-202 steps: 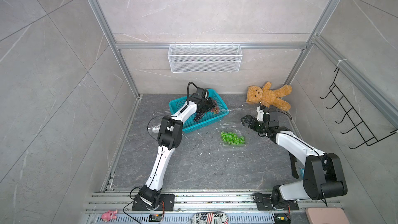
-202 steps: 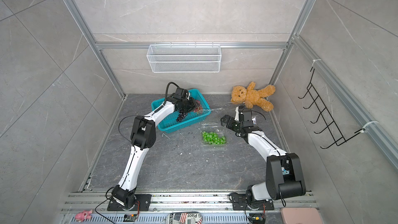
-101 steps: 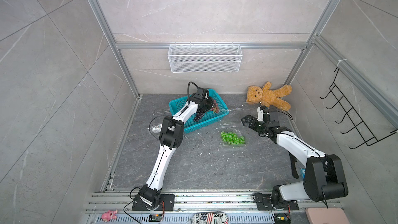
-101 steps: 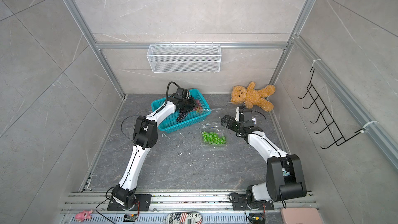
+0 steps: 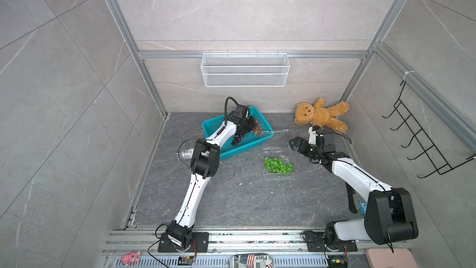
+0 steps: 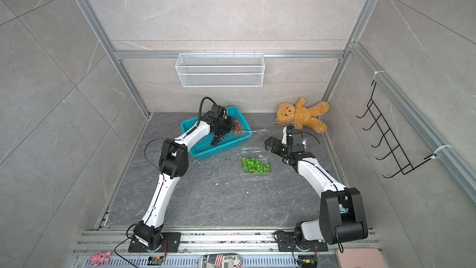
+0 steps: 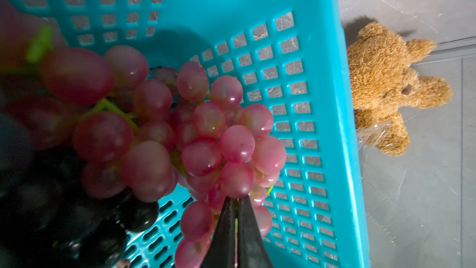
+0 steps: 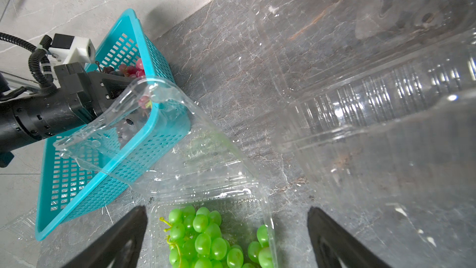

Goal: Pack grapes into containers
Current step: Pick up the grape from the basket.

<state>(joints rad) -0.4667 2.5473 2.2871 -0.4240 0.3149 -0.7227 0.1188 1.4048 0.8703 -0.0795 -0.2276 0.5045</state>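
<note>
In the teal basket lie a reddish-pink bunch of grapes and a dark purple bunch. My left gripper is down in the basket, shut on a thin green stem at the edge of the pink bunch. A green bunch lies in a clear container whose lid stands open against the basket. My right gripper hovers open just above and beside that container, holding nothing. A second clear container lies close by, near the right arm.
A brown teddy bear lies in the back right corner. A white wire basket hangs on the back wall and a black hook rack on the right wall. A clear plastic item lies left of the teal basket.
My left gripper has closed on the pink bunch's stem inside the basket, and the left arm has shifted slightly. The right arm has stayed still and open.
</note>
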